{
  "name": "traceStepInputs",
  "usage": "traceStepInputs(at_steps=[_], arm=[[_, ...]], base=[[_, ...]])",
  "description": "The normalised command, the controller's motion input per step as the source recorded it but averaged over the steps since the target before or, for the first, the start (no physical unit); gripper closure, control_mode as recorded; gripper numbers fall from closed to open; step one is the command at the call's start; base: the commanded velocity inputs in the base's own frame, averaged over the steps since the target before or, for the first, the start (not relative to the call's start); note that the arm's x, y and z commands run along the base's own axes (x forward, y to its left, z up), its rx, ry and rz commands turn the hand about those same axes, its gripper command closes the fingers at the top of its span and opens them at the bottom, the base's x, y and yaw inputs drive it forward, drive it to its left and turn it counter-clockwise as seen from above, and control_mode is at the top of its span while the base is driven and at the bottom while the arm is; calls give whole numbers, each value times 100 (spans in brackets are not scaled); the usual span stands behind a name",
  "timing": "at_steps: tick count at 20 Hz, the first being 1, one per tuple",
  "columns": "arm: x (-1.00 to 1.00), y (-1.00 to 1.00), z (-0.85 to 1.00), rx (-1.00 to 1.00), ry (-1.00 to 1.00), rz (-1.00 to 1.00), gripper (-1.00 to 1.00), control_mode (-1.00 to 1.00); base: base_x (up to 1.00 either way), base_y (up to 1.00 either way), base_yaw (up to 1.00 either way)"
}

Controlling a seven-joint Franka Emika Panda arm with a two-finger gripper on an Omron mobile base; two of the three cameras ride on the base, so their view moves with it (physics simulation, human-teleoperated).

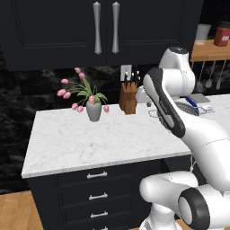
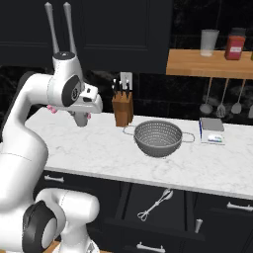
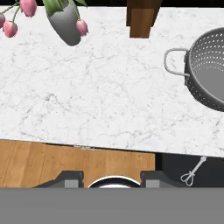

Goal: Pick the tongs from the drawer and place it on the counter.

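The tongs (image 2: 156, 203) lie in the open drawer (image 2: 132, 196) below the counter (image 2: 99, 148), slim and silver, with the loop end toward the front. In the hand view the tongs (image 3: 193, 171) show at the lower right, on the drawer's dark floor. My gripper (image 2: 81, 120) hangs above the left part of the white marble counter (image 3: 100, 87), well left of the drawer and higher than it. Its fingertips (image 3: 70, 177) stand wide apart, open, with nothing between them.
A grey mesh colander (image 2: 158, 138) sits on the counter above the drawer. A wooden knife block (image 2: 122, 111) stands at the back, and a vase of pink tulips (image 1: 93, 108) to its left. A scale (image 2: 212, 131) lies right of the colander. Ladles (image 2: 221, 106) hang under a wooden shelf (image 2: 207, 64).
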Motion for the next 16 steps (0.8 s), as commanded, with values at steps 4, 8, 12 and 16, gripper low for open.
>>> traceStepInputs(at_steps=[4, 8, 12, 16], arm=[[6, -11, 0, 0, 0, 0, -100, -100], [-21, -29, 0, 0, 0, 7, -100, -100], [-71, -68, -6, 1, -3, -5, -100, -100], [-93, -99, -26, 3, 0, -30, -100, -100]], base=[[0, 0, 0], [0, 0, 0], [0, 0, 0], [0, 0, 0]])
